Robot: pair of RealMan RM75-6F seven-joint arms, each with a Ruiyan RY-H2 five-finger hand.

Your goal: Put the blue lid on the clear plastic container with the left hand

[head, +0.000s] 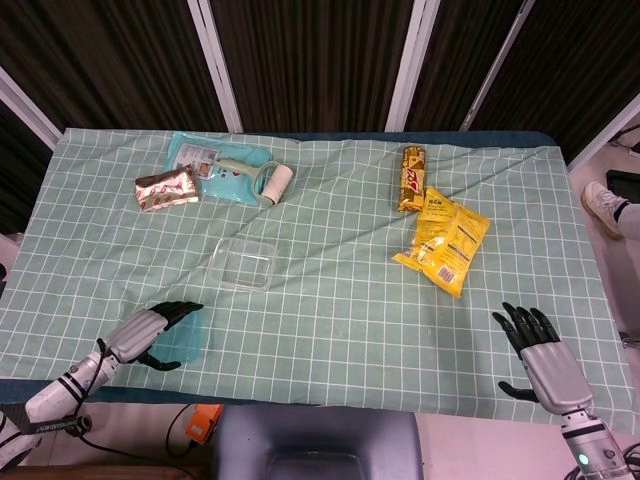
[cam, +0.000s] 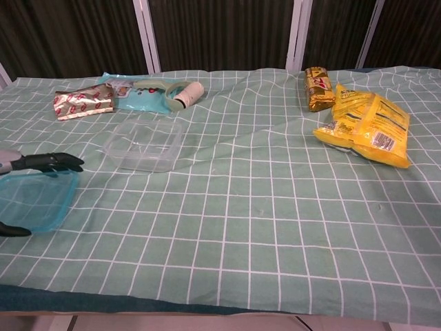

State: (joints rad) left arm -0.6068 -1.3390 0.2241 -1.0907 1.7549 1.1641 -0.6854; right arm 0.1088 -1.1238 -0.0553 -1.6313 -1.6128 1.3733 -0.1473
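Note:
The blue lid (head: 187,340) (cam: 31,202) is at the front left of the table, its near edge raised off the cloth. My left hand (head: 140,335) grips it, fingers (cam: 48,163) at the back edge and thumb at the front edge. The clear plastic container (head: 246,263) (cam: 145,145) stands open and empty on the checked cloth, further back and to the right of the lid. My right hand (head: 540,360) hovers open at the table's front right edge, holding nothing; only the head view shows it.
A yellow snack bag (head: 445,240) (cam: 368,127) and a brown-gold bar (head: 411,178) (cam: 317,87) lie at the back right. At the back left are a lint roller (head: 265,180) on a blue pack (head: 215,165) and a silver-red wrapper (head: 167,187) (cam: 83,101).

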